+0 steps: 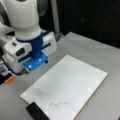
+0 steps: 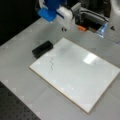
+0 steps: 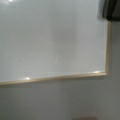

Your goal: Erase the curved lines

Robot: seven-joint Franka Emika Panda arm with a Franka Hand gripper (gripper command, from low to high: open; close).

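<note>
The curve lines (image 1: 60,103) (image 2: 52,63) are one thin dark squiggle on the white board (image 1: 77,77) (image 2: 82,75), close to the board's end where the black block eraser (image 1: 36,112) (image 2: 42,48) lies. The eraser rests on the table with its long side along the board's short edge. My gripper (image 1: 46,61) (image 2: 64,29) hangs under the white hand and blue mount, above the table just off the board's edge and well away from the squiggle and the eraser. It holds nothing that shows. The wrist view has a bare corner of the board (image 3: 50,37) and a bit of the eraser (image 3: 111,8), but no fingers.
A small orange object (image 1: 9,79) (image 2: 81,28) lies on the grey table (image 1: 100,50) near the arm's base. Cables and other equipment (image 2: 95,17) crowd that side. A dark perforated surface (image 2: 15,107) borders the table at a front view's bottom left.
</note>
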